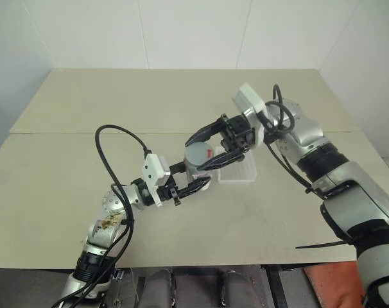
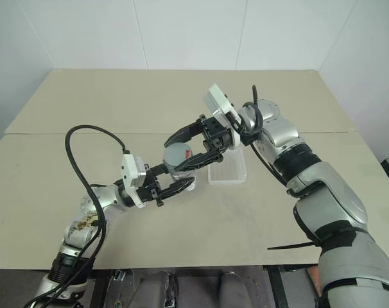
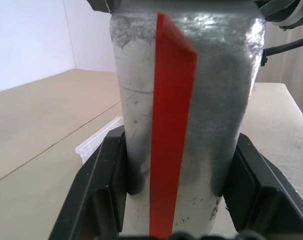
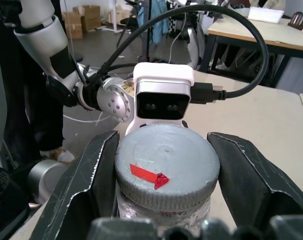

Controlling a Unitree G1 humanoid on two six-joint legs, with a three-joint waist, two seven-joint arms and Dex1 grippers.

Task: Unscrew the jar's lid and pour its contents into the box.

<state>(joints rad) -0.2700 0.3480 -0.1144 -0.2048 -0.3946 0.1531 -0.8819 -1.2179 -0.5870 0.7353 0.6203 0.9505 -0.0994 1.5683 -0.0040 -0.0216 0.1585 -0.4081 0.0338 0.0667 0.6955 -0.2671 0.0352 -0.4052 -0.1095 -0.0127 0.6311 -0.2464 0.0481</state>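
Matte grey cylindrical jar (image 3: 186, 115), ridged round lid (image 4: 166, 167), clear thin-walled box (image 1: 238, 171).

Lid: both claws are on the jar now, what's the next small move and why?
Probably open the right claw to let go of the lid. The left claw clamps the jar by its body, the right claw's fingers are shut on the lid's ribbed rim, and the lid sits fully on. The box waits on the table just beyond.
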